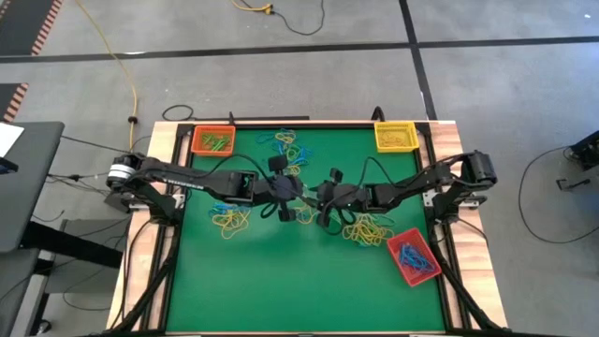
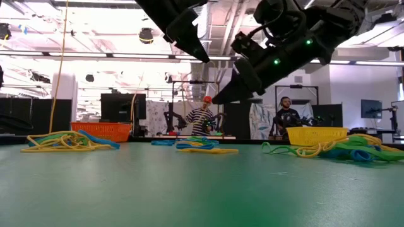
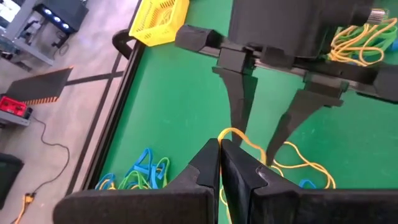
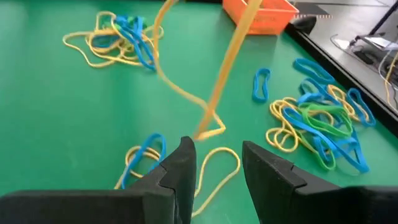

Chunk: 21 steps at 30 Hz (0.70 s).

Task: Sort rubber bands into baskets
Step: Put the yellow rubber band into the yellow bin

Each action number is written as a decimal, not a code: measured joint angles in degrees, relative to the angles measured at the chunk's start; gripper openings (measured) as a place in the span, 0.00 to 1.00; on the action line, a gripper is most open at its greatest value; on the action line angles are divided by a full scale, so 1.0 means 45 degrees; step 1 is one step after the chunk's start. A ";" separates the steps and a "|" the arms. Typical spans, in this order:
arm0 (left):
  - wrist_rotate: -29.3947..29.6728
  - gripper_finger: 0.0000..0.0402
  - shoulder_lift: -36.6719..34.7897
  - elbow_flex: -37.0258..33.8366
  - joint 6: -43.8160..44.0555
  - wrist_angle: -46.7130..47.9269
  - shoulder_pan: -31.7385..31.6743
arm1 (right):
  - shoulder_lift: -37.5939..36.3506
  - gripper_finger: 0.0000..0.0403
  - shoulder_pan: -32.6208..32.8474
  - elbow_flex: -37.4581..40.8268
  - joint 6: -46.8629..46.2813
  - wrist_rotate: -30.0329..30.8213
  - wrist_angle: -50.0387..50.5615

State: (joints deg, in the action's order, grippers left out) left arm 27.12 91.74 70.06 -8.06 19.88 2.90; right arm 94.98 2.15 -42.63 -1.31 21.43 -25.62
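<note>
Down at the middle of the green counter (image 1: 281, 281) the two arms meet almost nose to nose. The left end effector (image 3: 219, 144) has its fingers pressed together on a yellow rubber band (image 3: 239, 138) — the loop hangs out of its tips. Facing it, the right end effector (image 4: 217, 155) stands spread, the same yellow strand dangling just in front of its gap. Around them lie tangles of rubber bands (image 1: 368, 227) in yellow, blue and green, more toward the far edge. The red basket (image 1: 413, 256) sits near the right side, holding blue bands. At the far corners — the orange basket (image 1: 212, 140) on the left with green bands in it, and the yellow basket (image 1: 396, 136) on the right.
</note>
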 joint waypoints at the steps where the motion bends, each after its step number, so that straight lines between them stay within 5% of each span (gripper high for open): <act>1: 0.0015 0.00 0.0000 -0.0003 -0.0038 0.0008 0.0005 | 0.0000 0.40 0.0000 0.0000 0.0048 -0.0265 -0.0153; 13: 0.0040 0.00 0.0000 -0.0005 0.0042 -0.0107 0.0024 | -0.0005 0.37 0.0015 0.0000 0.0056 -0.0786 -0.0718; 21: 0.0062 0.00 0.0000 -0.0005 0.0063 0.0062 0.0024 | -0.0005 0.07 0.0015 0.0000 0.0062 -0.0777 -0.0189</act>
State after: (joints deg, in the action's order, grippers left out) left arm 27.40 91.74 70.04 -7.78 20.16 3.01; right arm 94.96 2.22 -42.63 -1.03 17.93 -26.47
